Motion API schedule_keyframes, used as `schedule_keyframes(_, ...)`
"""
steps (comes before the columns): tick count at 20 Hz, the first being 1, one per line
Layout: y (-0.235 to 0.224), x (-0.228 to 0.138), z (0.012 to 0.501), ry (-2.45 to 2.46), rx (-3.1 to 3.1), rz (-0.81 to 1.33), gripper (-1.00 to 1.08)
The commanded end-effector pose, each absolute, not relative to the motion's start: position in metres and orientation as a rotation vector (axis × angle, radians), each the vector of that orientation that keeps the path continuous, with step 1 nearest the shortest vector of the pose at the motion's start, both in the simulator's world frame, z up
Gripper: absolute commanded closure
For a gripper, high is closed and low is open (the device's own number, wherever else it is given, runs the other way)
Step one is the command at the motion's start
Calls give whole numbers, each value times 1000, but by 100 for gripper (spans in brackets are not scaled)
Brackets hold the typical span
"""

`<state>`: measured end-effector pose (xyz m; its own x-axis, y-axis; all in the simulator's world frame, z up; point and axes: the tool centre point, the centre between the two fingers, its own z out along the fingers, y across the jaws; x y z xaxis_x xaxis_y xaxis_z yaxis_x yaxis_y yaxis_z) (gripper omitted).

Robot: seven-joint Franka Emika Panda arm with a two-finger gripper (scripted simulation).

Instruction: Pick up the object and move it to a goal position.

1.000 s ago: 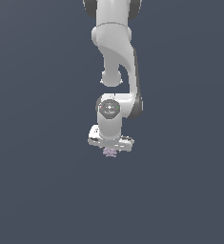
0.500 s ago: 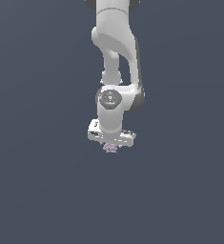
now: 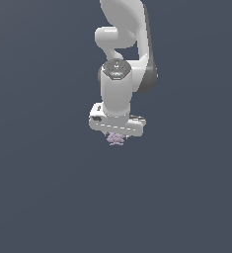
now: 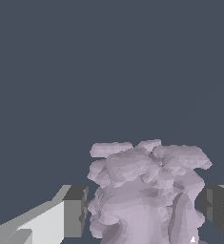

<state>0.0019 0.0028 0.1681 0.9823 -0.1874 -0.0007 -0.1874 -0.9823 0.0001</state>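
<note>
- The gripper [image 3: 116,134] points straight down, so the object [image 3: 116,140] sits between its fingers [image 4: 74,211].
- Whether they are actually squeezing it, I cannot tell.

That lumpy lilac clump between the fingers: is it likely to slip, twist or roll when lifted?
The object has a knobbly, uneven surface, so the finger pads probably meet only a few bumps; it may twist slightly. Its faceted lumps suggest something stiff, not floppy. With no round side, it seems unlikely to roll if dropped. The gripper is wider than it.
</note>
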Motion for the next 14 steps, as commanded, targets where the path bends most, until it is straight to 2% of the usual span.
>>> schedule_keyframes(1, 5, -4, 199, -296, 3128, 0, 108)
schedule_keyframes(14, 15, -28, 354, -296, 3128, 0, 108)
